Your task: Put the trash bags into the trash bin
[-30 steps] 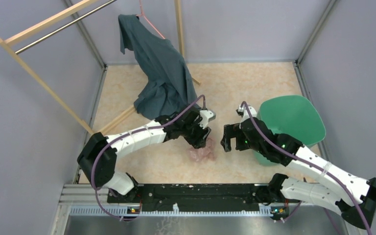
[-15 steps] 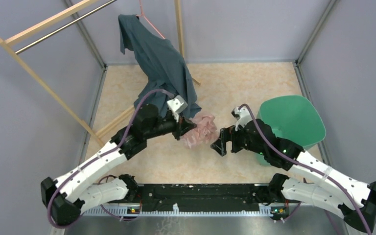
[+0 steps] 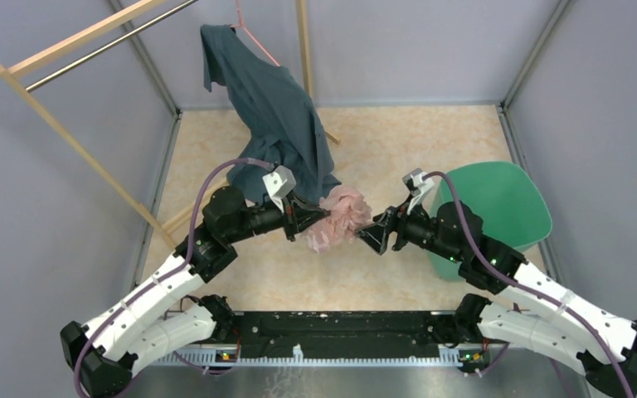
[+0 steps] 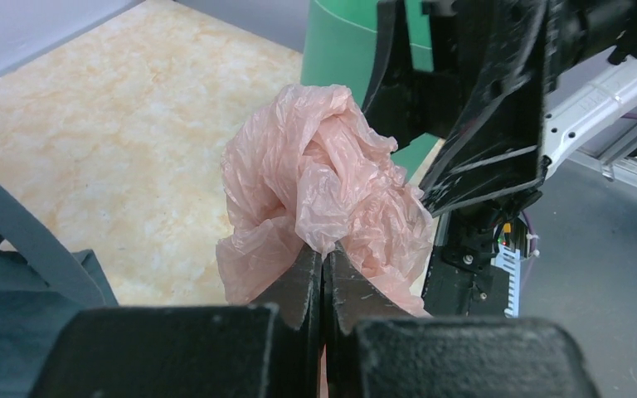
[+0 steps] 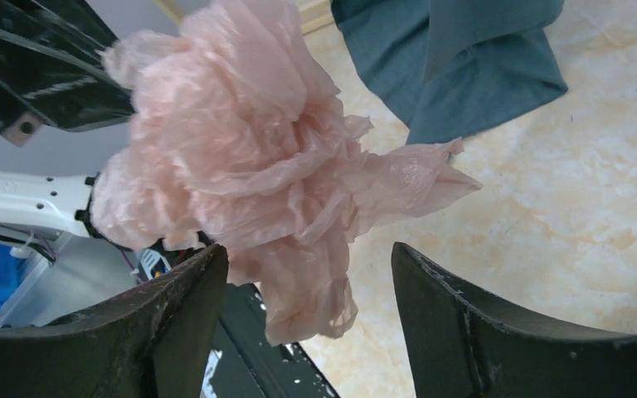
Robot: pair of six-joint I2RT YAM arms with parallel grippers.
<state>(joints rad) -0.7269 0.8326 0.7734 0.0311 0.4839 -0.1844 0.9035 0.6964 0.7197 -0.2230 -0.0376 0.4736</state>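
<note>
Top view of a tan marble-patterned bench point(image 3: 398, 149) with 2 robot arms reaching in from 6 o'clock. A crumpled pale pink plastic bag point(image 3: 337, 219) sits near the middle, lifted off the bench. The left jaws, at the bag's 9 o'clock, are clenched on a fold of its film; the left wrist view shows the bag point(image 4: 323, 182) bunched above the pinched tips. The right jaws face the bag from 3 o'clock, spread wide. In the right wrist view the bag point(image 5: 232, 141) hangs between the 2 fingers; contact cannot be told. A green bin point(image 3: 498, 199) stands at 3 o'clock of the bag, behind the right arm. A dark blue-grey shirt point(image 3: 278, 124) drapes down at the bag's 11 o'clock.
</note>
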